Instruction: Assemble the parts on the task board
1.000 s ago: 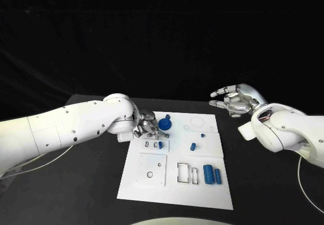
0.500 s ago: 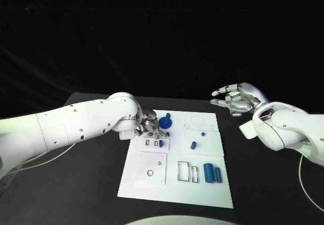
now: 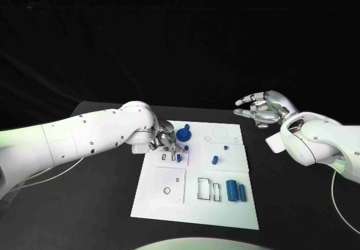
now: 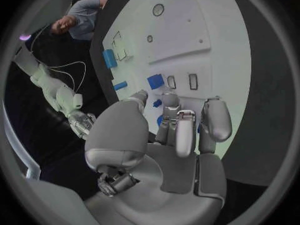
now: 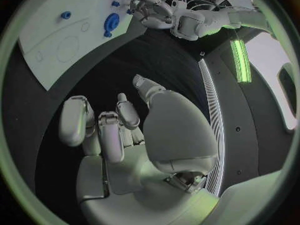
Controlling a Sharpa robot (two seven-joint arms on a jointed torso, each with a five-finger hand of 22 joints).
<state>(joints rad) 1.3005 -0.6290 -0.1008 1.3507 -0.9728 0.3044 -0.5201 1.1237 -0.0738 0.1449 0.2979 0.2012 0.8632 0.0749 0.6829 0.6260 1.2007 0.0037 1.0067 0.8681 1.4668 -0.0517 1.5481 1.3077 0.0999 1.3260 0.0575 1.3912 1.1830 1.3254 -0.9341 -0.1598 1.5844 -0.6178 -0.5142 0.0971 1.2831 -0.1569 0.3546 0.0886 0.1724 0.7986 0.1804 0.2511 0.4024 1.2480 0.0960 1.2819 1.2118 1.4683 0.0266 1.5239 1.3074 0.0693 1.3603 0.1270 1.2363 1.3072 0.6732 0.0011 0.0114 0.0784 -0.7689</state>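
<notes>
- The left hand (image 3: 166, 141) hovers low over the white board (image 3: 196, 208) on the black table (image 3: 105, 198), its fingers (image 4: 187, 130) curled; whether they pinch a blue part, I cannot tell.
- The wrist camera shows a small blue part (image 4: 155, 81) just beyond those fingertips.
- The right hand (image 3: 259, 110) hangs beyond the board's far corner, fingers spread, holding nothing.
- Two blue cylinders (image 3: 235, 191) lie near the board's nearer end.

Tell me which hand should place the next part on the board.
Left, probably. The left hand is already over the board beside the blue parts; the right hand hangs open off the board's far corner.
</notes>
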